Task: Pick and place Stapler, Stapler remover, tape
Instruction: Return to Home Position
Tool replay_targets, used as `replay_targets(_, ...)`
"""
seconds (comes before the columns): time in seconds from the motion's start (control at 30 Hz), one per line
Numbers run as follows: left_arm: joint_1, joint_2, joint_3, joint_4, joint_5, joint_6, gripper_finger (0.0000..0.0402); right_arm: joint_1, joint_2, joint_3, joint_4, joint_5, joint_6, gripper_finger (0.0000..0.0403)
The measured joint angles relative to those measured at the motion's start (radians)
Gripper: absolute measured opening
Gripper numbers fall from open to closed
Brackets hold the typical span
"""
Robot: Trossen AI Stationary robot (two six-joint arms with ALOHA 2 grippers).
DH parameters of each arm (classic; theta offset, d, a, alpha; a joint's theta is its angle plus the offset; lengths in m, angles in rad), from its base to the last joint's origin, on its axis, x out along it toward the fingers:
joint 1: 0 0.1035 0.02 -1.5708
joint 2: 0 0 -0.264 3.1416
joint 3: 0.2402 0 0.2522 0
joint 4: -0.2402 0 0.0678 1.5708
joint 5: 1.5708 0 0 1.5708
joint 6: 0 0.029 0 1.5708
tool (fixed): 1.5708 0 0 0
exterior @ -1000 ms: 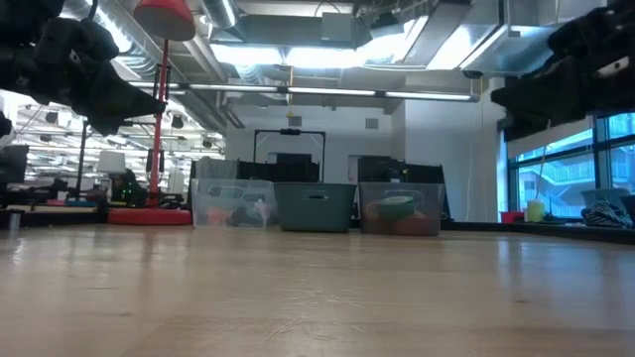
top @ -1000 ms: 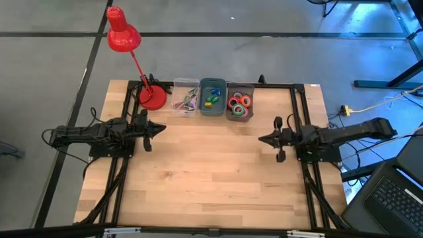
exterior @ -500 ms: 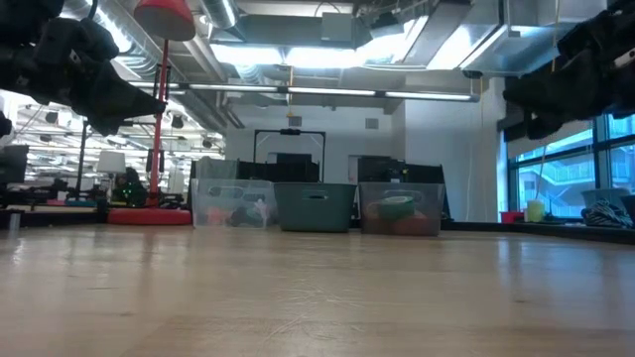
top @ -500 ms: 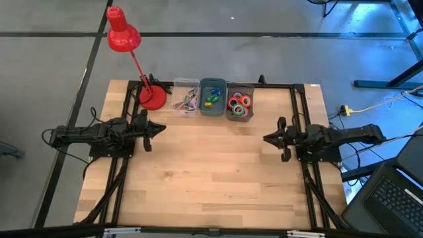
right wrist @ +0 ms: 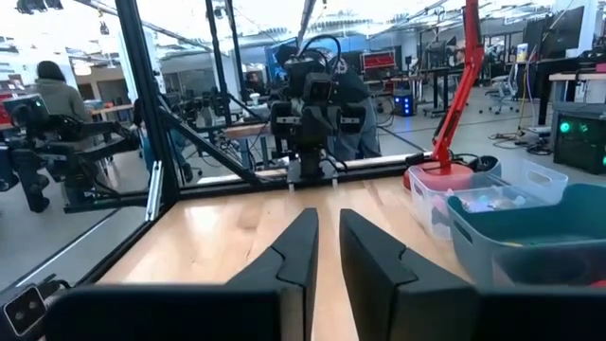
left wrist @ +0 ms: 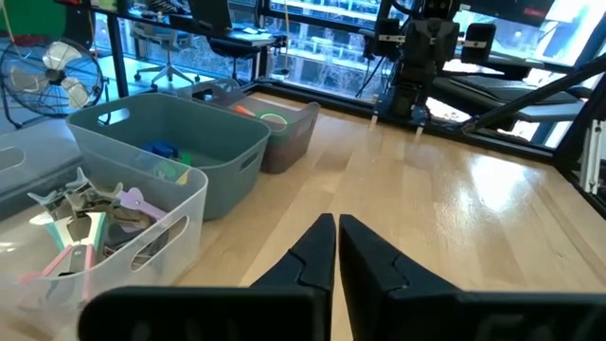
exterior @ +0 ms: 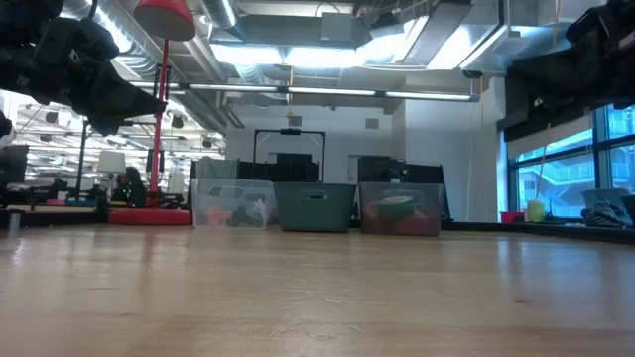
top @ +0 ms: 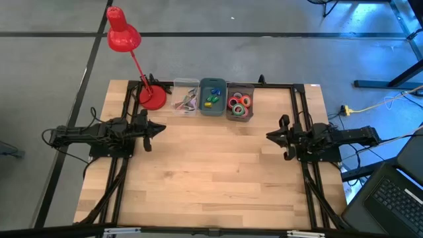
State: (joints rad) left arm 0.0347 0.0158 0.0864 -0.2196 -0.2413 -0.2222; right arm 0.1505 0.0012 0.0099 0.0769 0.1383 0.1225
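Three bins stand in a row at the table's far edge. The clear one [top: 185,99] holds staple removers [left wrist: 85,208], the grey-blue one [top: 212,98] small coloured staplers [left wrist: 163,152], and the third [top: 239,103] the tape rings, red-orange, green and purple. My left gripper [top: 162,128] hovers shut over the table's left side, pointing level toward the right; its fingertips nearly touch in the left wrist view [left wrist: 337,220]. My right gripper [top: 269,136] hovers over the right side, pointing left, with a narrow gap and nothing between its fingers [right wrist: 328,213].
A red desk lamp stands with its base [top: 153,98] left of the bins, its head [top: 122,36] beyond the far edge. Black frame rails [top: 301,112] run along both sides. Bare wood [top: 211,165] lies between the arms. A laptop [top: 390,198] sits off the right edge.
My right gripper has drawn back toward the table's right edge and risen a little, with the arm folding in toward its base. The left arm and the bins have stayed where they were.
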Motion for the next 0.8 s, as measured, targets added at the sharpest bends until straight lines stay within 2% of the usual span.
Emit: replay_targets(0.8,0.000,0.000,0.000,0.006,0.000,0.000,0.0012,0.000,0.000,0.000,0.000,0.000,0.000,0.0051)
